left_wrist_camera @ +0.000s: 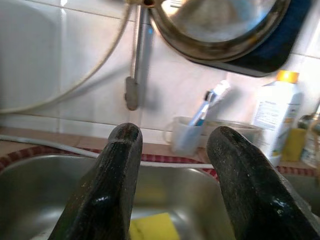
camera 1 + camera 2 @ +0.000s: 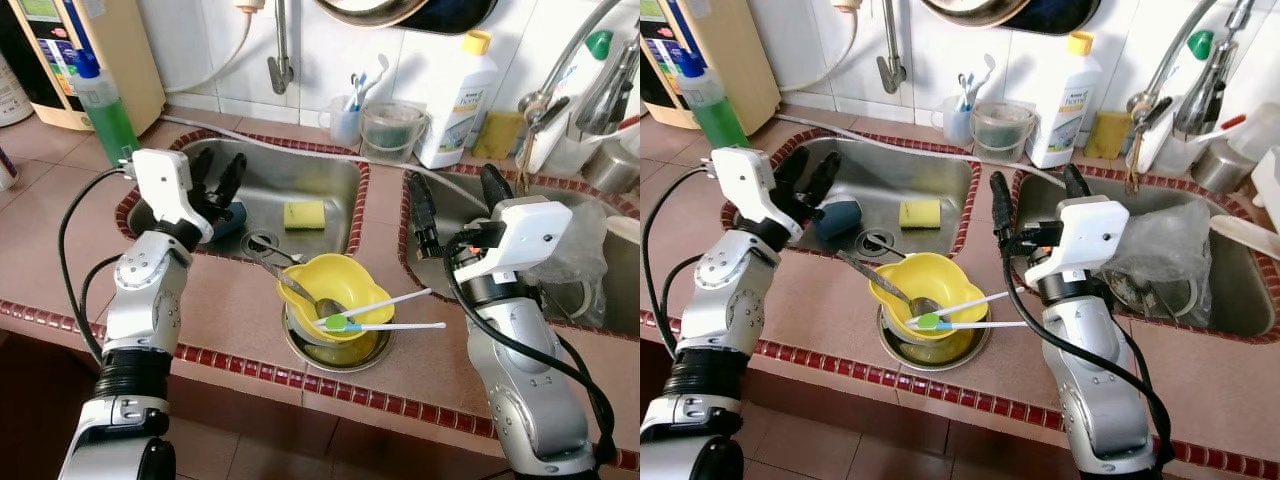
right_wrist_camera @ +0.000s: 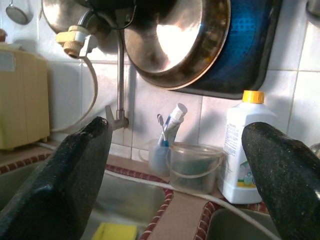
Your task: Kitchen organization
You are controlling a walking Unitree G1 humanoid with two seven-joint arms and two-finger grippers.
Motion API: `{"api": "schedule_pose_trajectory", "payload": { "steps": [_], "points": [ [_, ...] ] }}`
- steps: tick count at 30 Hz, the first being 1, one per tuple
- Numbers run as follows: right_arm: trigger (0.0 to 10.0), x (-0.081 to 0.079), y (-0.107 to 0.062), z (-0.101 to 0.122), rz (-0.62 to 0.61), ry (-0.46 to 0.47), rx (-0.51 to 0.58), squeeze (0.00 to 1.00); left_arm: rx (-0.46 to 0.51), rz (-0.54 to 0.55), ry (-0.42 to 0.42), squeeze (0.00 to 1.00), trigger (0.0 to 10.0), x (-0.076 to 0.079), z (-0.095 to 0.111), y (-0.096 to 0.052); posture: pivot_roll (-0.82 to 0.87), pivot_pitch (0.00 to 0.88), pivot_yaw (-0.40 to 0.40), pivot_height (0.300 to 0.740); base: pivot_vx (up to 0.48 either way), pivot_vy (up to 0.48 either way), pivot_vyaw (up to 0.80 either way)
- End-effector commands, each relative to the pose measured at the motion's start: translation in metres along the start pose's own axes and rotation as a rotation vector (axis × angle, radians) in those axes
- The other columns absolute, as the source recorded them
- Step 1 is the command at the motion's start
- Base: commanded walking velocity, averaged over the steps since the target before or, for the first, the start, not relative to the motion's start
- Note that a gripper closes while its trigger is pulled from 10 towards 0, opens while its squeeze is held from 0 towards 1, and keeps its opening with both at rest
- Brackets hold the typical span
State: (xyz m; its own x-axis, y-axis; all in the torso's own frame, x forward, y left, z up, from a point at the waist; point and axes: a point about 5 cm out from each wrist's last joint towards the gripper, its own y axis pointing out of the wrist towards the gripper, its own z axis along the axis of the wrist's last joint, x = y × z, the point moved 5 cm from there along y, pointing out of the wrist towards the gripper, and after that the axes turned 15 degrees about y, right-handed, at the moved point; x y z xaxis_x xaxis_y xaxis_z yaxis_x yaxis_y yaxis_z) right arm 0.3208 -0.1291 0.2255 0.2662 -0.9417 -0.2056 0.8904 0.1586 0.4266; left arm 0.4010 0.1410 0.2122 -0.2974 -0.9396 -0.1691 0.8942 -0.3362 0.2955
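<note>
Both grippers are held open and empty; the yellow bowl (image 2: pixel 322 284) lies between them, nearer the right gripper (image 2: pixel 458 205), below the left gripper (image 2: pixel 216 178).

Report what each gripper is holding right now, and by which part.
Nothing is held. The left gripper is open above the left sink, and the right gripper is open over the edge of the right sink, fingers empty.

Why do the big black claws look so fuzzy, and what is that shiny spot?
In the left wrist view the left claw sits too near the lens, so its fingers blur; in the right wrist view, light glares off the hanging pan.
</note>
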Motion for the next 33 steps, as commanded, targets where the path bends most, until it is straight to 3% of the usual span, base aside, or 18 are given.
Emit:
{"api": "schedule_pose_trajectory", "payload": {
  "steps": [1, 6, 13, 15, 21, 23, 28, 33],
  "points": [
    [10.0, 0.002, 0.003, 0.002, 0.002, -0.016, 0.019, 0.0, 0.012, -0.03, 0.006, 0.0, 10.0, 0.01, 0.008, 0.007, 0.1, 0.0, -0.023, 0.74, 0.0, 0.0, 0.0],
    [10.0, 0.001, 0.001, -0.004, -0.014, 0.04, 0.009, 0.0, 0.018, -0.006, -0.011, 0.0, 10.0, 0.008, 0.011, 0.002, 0.07, 0.0, -0.014, 0.74, 0.0, 0.0, 0.0],
    [10.0, -0.001, -0.005, -0.006, -0.032, 0.031, 0.023, 0.0, -0.015, 0.113, -0.051, 0.0, 10.0, -0.008, -0.001, -0.022, 0.05, 0.0, -0.015, 0.74, 0.0, 0.0, 0.0],
    [10.0, -0.002, -0.007, -0.006, -0.04, 0.024, 0.026, 0.0, -0.051, 0.125, 0.013, 0.0, 10.0, -0.007, -0.008, -0.031, 0.04, 0.0, -0.013, 0.74, 0.0, 0.0, 0.0],
    [10.0, 0.001, -0.013, -0.01, -0.078, 0.003, 0.03, 0.0, -0.081, 0.147, 0.071, 0.0, 10.0, -0.006, -0.015, -0.046, 0.03, 0.0, 0.002, 0.74, 0.0, 0.0, 0.0],
    [10.0, 0.004, -0.016, -0.013, -0.096, -0.014, 0.031, 0.0, -0.072, 0.179, 0.04, 0.0, 10.0, -0.009, -0.014, -0.049, 0.03, 0.0, 0.007, 0.74, 0.0, 0.0, 0.0],
    [10.0, 0.005, -0.019, -0.017, -0.107, -0.032, 0.023, 0.0, -0.052, 0.178, 0.08, 0.0, 10.0, -0.008, -0.013, -0.052, 0.03, 0.0, 0.007, 0.74, 0.0, 0.0, 0.0],
    [10.0, 0.009, -0.02, -0.023, -0.109, -0.049, 0.01, 0.0, -0.081, 0.17, 0.106, 0.0, 10.0, -0.007, -0.024, -0.059, 0.04, 0.0, -0.007, 0.74, 0.0, 0.0, 0.0]
  ]
}}
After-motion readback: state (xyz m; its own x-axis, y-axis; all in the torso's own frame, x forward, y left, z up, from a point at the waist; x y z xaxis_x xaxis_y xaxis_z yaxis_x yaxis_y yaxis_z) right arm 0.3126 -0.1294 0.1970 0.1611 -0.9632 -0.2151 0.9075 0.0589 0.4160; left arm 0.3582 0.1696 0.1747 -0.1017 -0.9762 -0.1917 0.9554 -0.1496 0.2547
